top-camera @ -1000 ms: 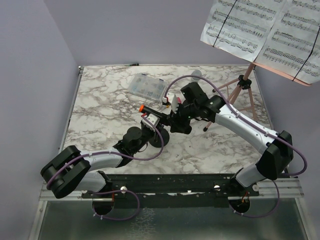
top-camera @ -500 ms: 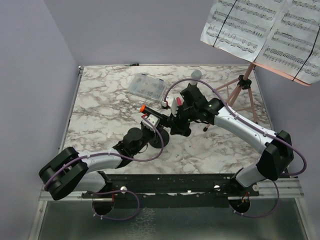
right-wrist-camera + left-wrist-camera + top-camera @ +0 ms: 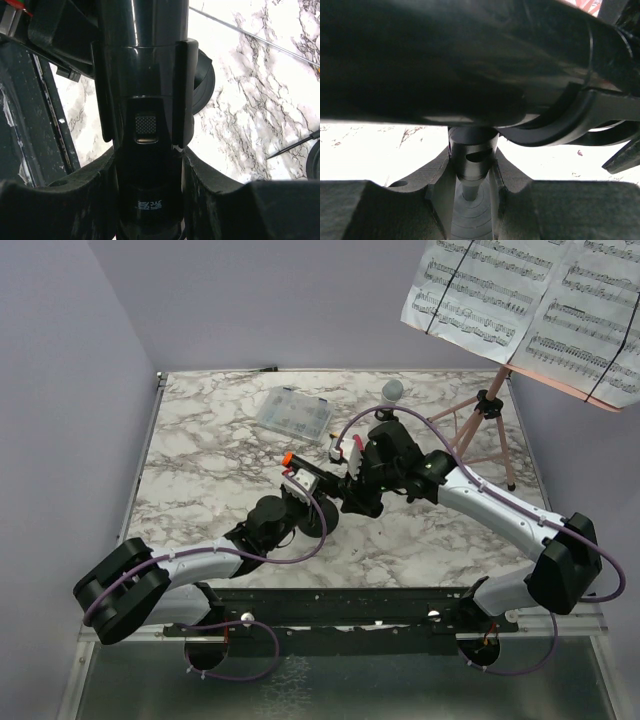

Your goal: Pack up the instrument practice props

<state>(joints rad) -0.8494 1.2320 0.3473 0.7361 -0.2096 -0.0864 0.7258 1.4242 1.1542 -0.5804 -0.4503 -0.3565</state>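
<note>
right gripper (image 3: 150,162) is closed against the sides of the black microphone (image 3: 150,75), which is seated in the clip of a mic holder (image 3: 184,100). that holder's stem is pinched by the left gripper (image 3: 470,187). both arms are stretched low and bent inward, brought together at mid-table. farther back on the marbled table (image 3: 200,460) a clear compartment box (image 3: 293,412) is seen, then a grey-headed microphone (image 3: 392,391), the pink tripod (image 3: 485,420) and sheet-music pages (image 3: 520,295), backed by lilac walls (image 3: 300,300).
</note>
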